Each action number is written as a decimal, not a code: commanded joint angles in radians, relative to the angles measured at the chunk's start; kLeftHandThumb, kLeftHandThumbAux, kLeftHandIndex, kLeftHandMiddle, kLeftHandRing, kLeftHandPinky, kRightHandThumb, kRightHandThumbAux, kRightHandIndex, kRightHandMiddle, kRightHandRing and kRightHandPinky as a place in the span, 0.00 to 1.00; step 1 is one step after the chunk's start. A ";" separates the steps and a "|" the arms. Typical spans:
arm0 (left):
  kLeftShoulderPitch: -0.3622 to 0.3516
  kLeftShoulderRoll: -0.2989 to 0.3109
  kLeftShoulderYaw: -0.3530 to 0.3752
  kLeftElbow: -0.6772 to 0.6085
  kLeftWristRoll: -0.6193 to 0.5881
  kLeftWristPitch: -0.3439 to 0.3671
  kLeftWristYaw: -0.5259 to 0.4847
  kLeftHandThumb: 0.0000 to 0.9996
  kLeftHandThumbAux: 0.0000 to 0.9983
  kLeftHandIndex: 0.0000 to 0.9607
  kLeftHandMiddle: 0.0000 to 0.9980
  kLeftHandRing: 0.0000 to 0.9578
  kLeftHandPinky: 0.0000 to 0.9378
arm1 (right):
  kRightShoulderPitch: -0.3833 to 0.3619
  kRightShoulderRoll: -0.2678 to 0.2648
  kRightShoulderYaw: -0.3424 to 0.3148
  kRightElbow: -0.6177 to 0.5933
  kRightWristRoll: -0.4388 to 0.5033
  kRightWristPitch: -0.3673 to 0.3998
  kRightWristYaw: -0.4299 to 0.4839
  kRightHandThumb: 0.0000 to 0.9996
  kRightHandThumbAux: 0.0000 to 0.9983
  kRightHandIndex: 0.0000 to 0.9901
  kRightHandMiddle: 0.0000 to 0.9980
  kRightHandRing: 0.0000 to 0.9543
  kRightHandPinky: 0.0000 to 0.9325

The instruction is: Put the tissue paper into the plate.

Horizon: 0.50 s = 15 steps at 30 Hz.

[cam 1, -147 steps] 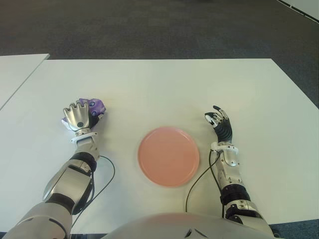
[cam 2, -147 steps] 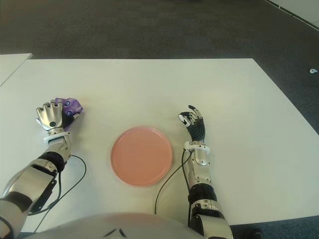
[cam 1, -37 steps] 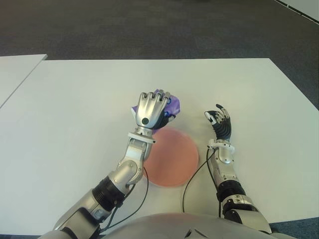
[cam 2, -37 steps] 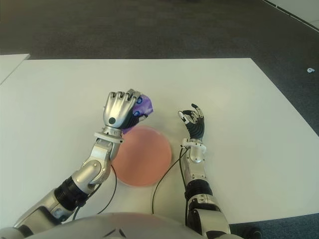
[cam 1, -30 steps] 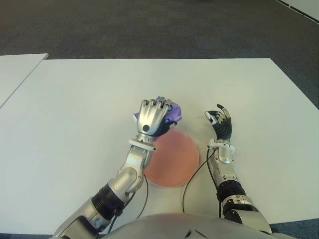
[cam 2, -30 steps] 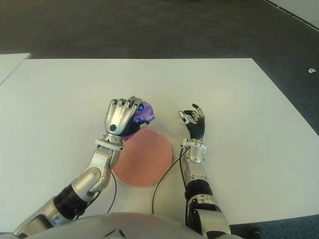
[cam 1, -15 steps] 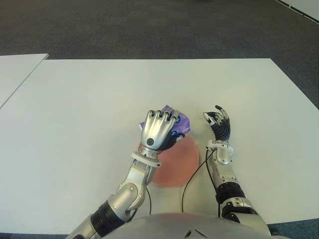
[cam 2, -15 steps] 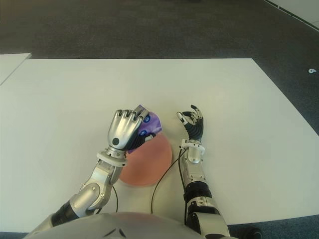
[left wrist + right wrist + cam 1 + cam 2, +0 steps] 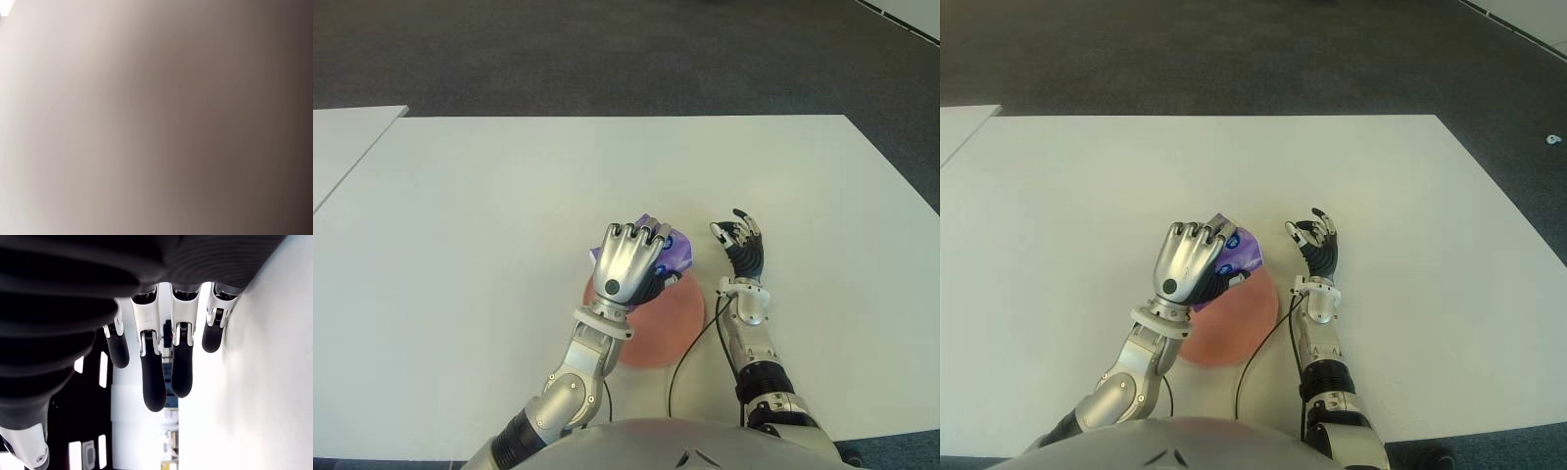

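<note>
Left robot hand (image 9: 628,266): fingers curled around crumpled purple tissue paper (image 9: 675,253); held over far-left rim of round pink plate (image 9: 677,323) near surface's (image 9: 489,196) front edge | right robot hand (image 9: 741,253): fingers spread, holding nothing, beside plate's right rim | judgement: release drops tissue onto plate.

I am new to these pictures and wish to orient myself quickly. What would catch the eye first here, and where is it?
First, the left hand near the middle of the white table, closed on a purple tissue and held over the far left part of the pink plate. Next, the right hand, just right of the plate, fingers loosely spread and holding nothing.
</note>
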 commanded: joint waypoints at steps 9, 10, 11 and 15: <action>0.044 -0.018 -0.011 -0.005 0.024 -0.026 0.002 0.85 0.67 0.42 0.55 0.88 0.92 | 0.051 0.018 0.016 0.032 -0.021 0.067 -0.030 0.95 0.63 0.21 0.48 0.39 0.23; 0.047 -0.017 -0.011 -0.001 0.020 -0.029 0.008 0.85 0.67 0.42 0.55 0.88 0.92 | 0.051 0.017 0.016 0.033 -0.022 0.068 -0.032 0.95 0.63 0.21 0.48 0.39 0.24; 0.048 -0.017 -0.010 0.002 0.017 -0.031 0.011 0.85 0.67 0.42 0.55 0.88 0.91 | 0.050 0.016 0.016 0.033 -0.024 0.069 -0.033 0.95 0.63 0.21 0.48 0.39 0.24; 0.051 -0.017 -0.005 0.010 0.012 -0.039 0.020 0.85 0.67 0.42 0.54 0.87 0.91 | 0.046 0.013 0.017 0.043 -0.027 0.066 -0.037 0.95 0.63 0.21 0.48 0.39 0.25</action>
